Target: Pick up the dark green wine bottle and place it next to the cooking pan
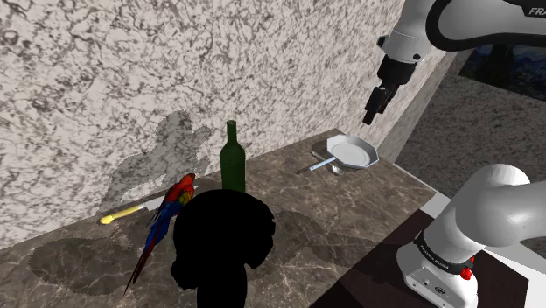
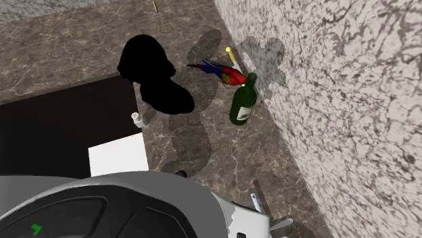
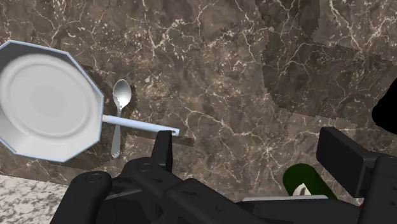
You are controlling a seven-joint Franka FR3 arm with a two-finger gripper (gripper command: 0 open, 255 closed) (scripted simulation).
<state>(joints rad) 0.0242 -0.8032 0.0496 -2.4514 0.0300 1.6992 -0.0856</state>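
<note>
The dark green wine bottle (image 1: 232,158) stands upright on the brown marble counter, close to the speckled wall (image 1: 105,79); it is also in the second exterior view (image 2: 243,102) and, from above, in the wrist view (image 3: 304,181). The pale, many-sided cooking pan (image 1: 355,151) lies near the counter's far corner with its handle toward the bottle (image 3: 44,102). My gripper (image 1: 374,108) hangs high above the pan, well apart from the bottle. Its fingers stand apart, open (image 3: 254,153), with nothing between them.
A metal spoon (image 3: 120,102) lies under the pan's handle. A red and blue parrot figure (image 1: 169,213) and a pure black rounded shape (image 1: 220,241) sit in front of the bottle. A yellow-handled knife (image 1: 119,215) lies by the wall. Bare marble (image 3: 222,76) separates pan and bottle.
</note>
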